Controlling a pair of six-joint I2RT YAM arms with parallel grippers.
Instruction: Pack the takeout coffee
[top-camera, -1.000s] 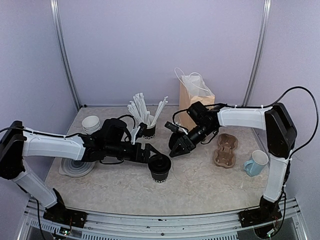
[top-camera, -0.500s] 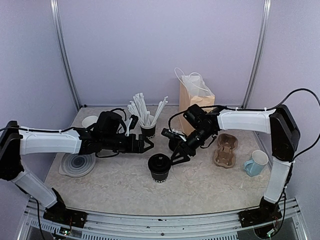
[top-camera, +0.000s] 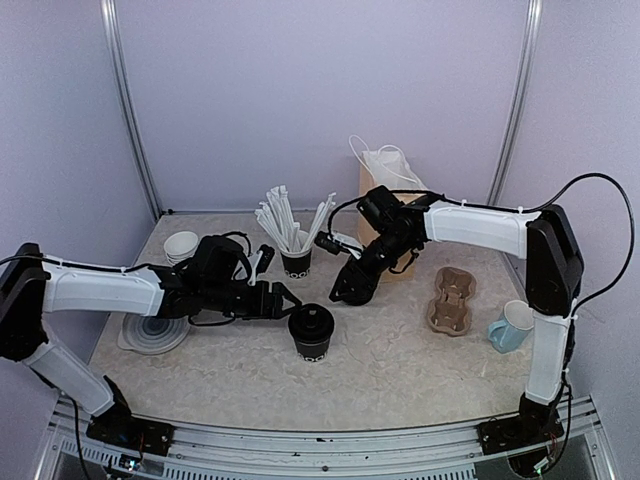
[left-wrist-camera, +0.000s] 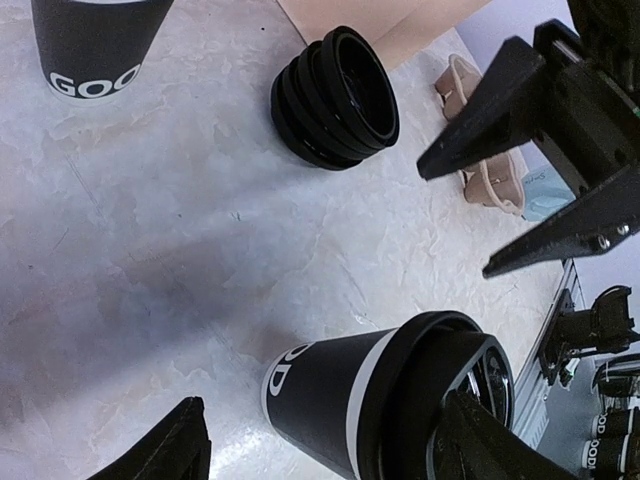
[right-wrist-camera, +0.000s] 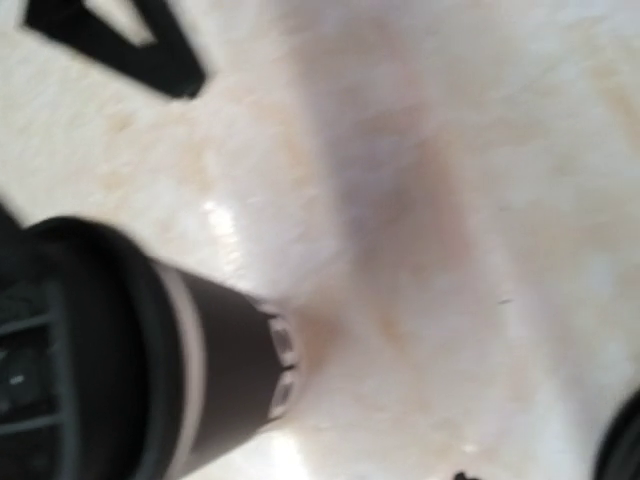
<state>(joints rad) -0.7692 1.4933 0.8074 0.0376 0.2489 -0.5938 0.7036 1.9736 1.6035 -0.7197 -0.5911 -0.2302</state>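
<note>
The takeout coffee (top-camera: 312, 333) stands upright near the middle of the table, a black cup with a white band and a black lid; it also shows in the left wrist view (left-wrist-camera: 375, 400) and, blurred, in the right wrist view (right-wrist-camera: 130, 350). My left gripper (top-camera: 288, 301) is at its left side, open, with the cup (left-wrist-camera: 330, 450) not yet between its fingers. The left finger is apart from the cup and the right finger overlaps the lid. My right gripper (top-camera: 345, 292) hangs open and empty above and to the right of the cup (left-wrist-camera: 455, 222).
A brown paper bag (top-camera: 390, 195) stands at the back. A cardboard cup carrier (top-camera: 452, 300) and a pale blue mug (top-camera: 513, 326) sit at the right. A cup of straws (top-camera: 295, 255), white bowls (top-camera: 182, 245), a grey plate (top-camera: 153, 332) and stacked black lids (left-wrist-camera: 335, 98) are nearby.
My left gripper has come back to the cup's left side and its jaws have narrowed. My right gripper has pulled back from the cup toward the bag.
</note>
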